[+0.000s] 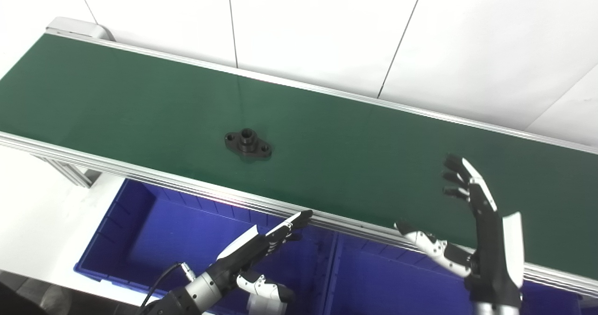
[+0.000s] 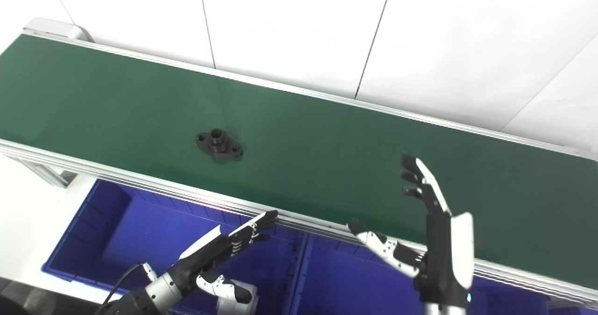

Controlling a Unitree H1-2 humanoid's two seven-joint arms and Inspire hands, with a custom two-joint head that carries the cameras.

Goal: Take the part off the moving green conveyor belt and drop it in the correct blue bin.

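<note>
On the green conveyor belt [image 1: 140, 104], left of centre: black flanged part [image 1: 248, 144], flat, untouched. Below the near rail: left blue bin [image 1: 154, 231], left hand [image 1: 261, 245] flat and empty above it. Right: right hand [image 1: 472, 231] raised, fingers spread, empty, apparently poised to intercept.

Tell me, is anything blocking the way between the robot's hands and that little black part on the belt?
Nothing visible does. The black part lies alone on the green belt, with bare belt between it and the open right hand. The open left hand hangs over the blue bin, with only the belt's metal edge between.
</note>
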